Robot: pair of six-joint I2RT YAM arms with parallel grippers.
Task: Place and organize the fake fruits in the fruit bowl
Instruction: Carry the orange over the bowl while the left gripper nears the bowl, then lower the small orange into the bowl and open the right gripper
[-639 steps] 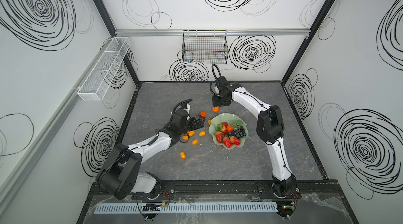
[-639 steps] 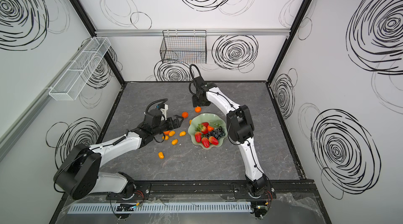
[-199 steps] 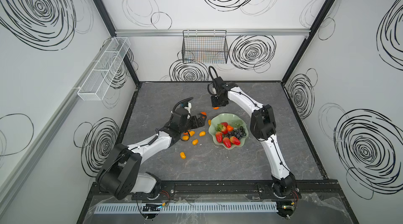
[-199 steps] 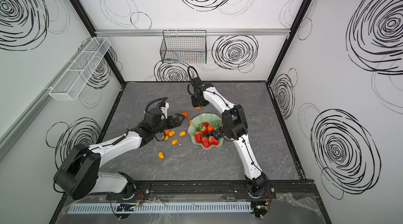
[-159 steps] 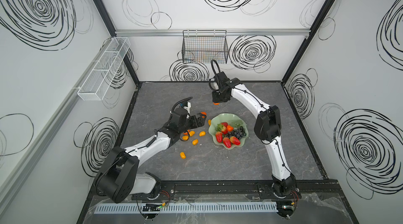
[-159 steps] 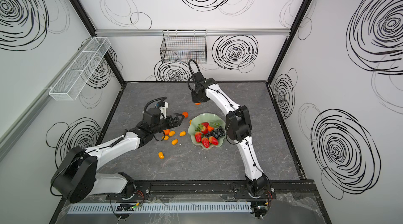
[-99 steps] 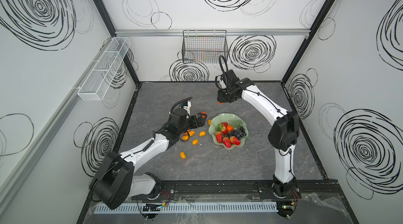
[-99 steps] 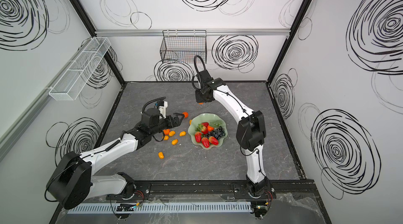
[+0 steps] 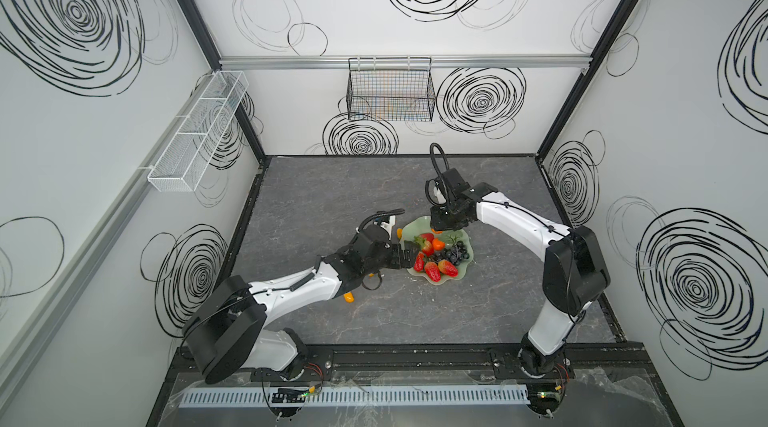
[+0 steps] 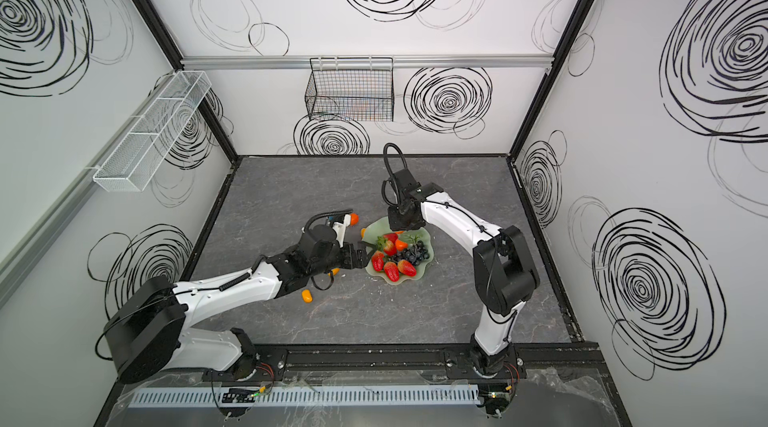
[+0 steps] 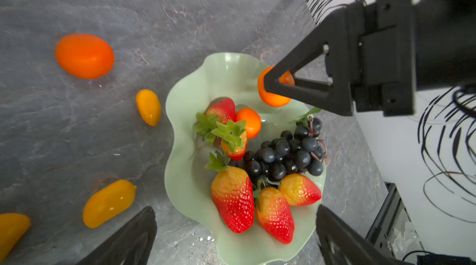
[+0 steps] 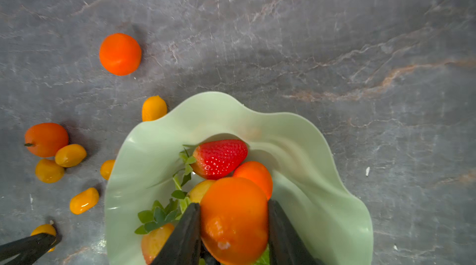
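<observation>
The mint-green fruit bowl holds several red strawberries, a dark grape bunch and a tangerine. My right gripper hangs over the bowl's far rim, shut on another round orange tangerine. My left gripper stands open at the bowl's left side, its fingers either side of the near rim with nothing gripped. Loose on the table left of the bowl lie two tangerines and several yellow-orange kumquats.
A kumquat lies by the left forearm, which hides some loose fruit in both top views. A black wire basket hangs on the back wall and a white mesh tray on the left wall.
My right gripper has carried its tangerine from behind the bowl to over the bowl's far rim and come lower. The left gripper has moved right to the bowl's edge, still open.
</observation>
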